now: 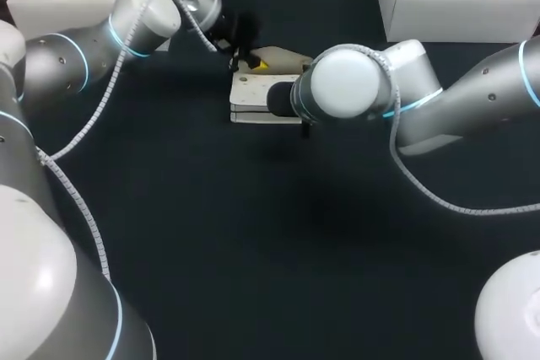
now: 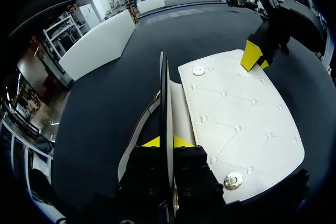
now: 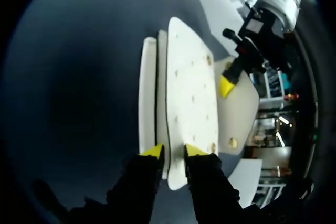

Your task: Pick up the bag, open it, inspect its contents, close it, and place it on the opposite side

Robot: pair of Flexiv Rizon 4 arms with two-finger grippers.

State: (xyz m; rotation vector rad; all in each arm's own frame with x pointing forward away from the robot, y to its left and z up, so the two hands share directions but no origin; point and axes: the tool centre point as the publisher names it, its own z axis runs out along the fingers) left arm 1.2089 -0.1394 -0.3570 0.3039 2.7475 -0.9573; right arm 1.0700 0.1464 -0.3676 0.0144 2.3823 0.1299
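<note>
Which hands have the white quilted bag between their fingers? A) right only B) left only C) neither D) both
D: the left hand and the right hand each pinch a panel of the white quilted bag between their yellow tips.

Light falls from overhead. The dark table [image 1: 253, 276] soaks it up and stays dim, while the white bag [image 1: 253, 94] shows bright. The right arm [image 1: 350, 82] beside the bag gleams on its rounded joint. A soft shadow lies near the bag.
</note>
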